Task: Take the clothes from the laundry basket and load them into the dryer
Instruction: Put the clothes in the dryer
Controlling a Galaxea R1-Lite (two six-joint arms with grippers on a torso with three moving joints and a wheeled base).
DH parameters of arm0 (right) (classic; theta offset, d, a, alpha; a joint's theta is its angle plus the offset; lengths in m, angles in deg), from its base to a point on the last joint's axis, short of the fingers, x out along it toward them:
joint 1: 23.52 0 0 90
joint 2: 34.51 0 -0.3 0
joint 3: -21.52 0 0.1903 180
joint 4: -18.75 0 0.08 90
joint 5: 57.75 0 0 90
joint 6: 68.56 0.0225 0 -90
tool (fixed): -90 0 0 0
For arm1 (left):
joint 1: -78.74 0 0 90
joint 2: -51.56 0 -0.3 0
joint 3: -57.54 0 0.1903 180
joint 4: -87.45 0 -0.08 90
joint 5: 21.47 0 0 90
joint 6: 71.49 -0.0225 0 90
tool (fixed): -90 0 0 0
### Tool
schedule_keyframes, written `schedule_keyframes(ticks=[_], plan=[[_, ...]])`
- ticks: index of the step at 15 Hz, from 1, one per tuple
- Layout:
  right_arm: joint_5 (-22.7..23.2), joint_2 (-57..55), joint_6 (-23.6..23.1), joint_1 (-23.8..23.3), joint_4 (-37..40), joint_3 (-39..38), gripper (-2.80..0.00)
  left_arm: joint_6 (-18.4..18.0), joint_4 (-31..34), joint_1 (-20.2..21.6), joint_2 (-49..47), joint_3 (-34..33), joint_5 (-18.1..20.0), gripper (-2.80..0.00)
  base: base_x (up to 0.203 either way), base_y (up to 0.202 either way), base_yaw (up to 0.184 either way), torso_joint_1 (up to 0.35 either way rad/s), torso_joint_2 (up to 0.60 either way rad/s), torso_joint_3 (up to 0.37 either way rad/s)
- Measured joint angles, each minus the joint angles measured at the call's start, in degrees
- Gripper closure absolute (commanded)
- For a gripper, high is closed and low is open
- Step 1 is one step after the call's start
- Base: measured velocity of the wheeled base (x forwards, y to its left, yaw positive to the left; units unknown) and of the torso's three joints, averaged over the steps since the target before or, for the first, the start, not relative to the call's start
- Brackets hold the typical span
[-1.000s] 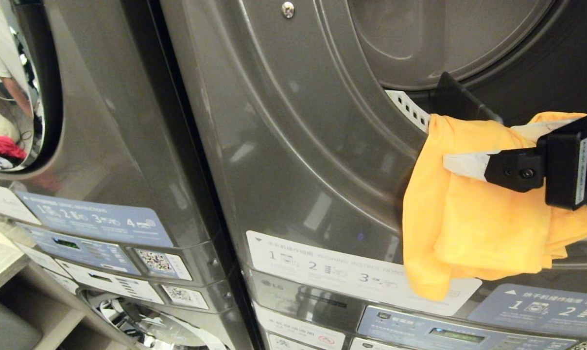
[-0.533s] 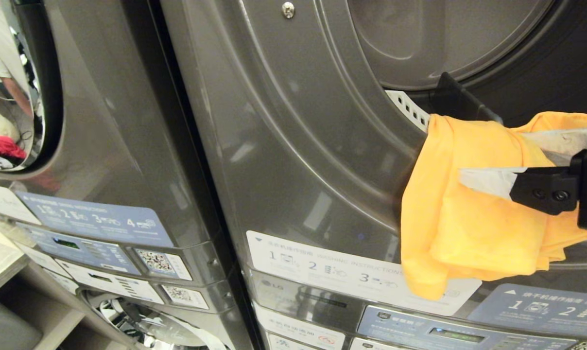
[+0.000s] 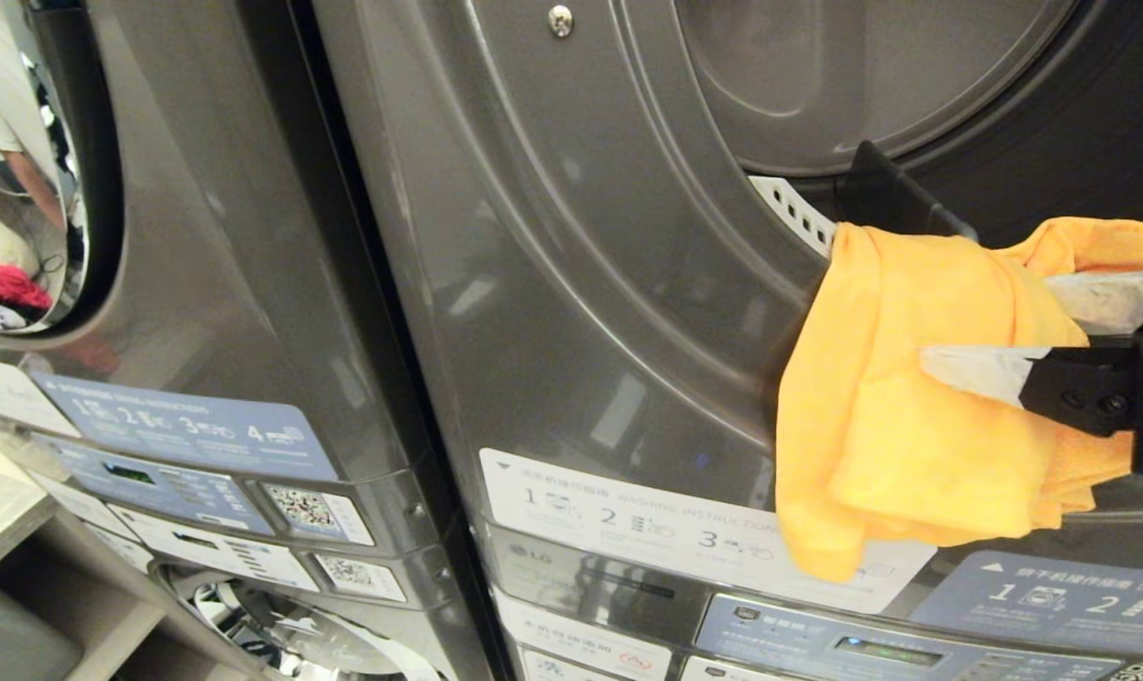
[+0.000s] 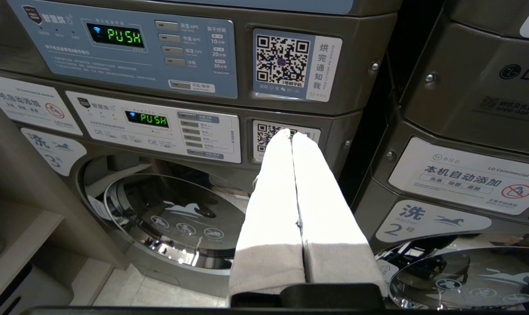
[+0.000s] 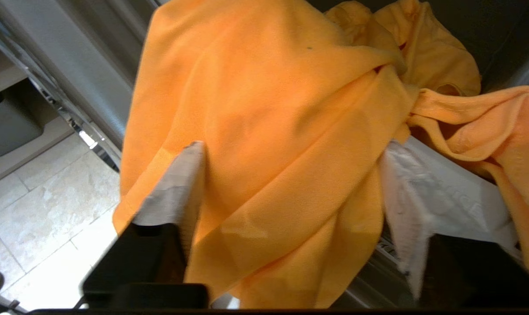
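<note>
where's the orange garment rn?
Head view, right side: the orange garment drapes over the dryer opening's lower rim, hanging down its front, the right gripper straddling it.

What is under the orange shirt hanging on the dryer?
The orange shirt drapes over the dryer's door rim and part of a white instruction sticker. The rest of that sticker is covered. The right gripper, fingers apart, has cloth between them.

Orange garment (image 3: 898, 416) draped over dryer (image 3: 581, 284) door rim

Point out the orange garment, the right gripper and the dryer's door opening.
orange garment (image 3: 903, 416), head view, hanging front fold.
right gripper (image 5: 290, 183), right wrist view, midway between fingertips.
dryer door opening (image 3: 1073, 170), head view, dark rim.
</note>
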State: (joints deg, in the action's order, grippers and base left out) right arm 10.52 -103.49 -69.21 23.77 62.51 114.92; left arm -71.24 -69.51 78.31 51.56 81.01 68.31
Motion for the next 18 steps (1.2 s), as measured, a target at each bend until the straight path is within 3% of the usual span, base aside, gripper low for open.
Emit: schedule_keyframes(ticks=[6, 13, 18], plan=[[0.35, -0.14, -0.55, 0.12, -1.42, 0.02, 0.0, 0.0, 0.02, 0.0, 0.0, 0.0, -0.02, 0.0, 0.0, 0.0, 0.0, 0.0, 0.0, 0.0], [0.1, -1.37, -2.56, 0.06, -10.91, 1.41, 0.0, 0.0, 0.01, 0.0, 0.0, 0.0, -0.02, 0.0, 0.0, 0.0, 0.0, 0.0, 0.0, 0.0], [-5.58, -5.93, -2.54, -0.6, -12.33, 9.06, 0.0, 0.0, 0.02, 0.0, 0.0, 0.0, -0.02, 0.0, 0.0, 0.0, 0.0, 0.0, 0.0, 0.0]])
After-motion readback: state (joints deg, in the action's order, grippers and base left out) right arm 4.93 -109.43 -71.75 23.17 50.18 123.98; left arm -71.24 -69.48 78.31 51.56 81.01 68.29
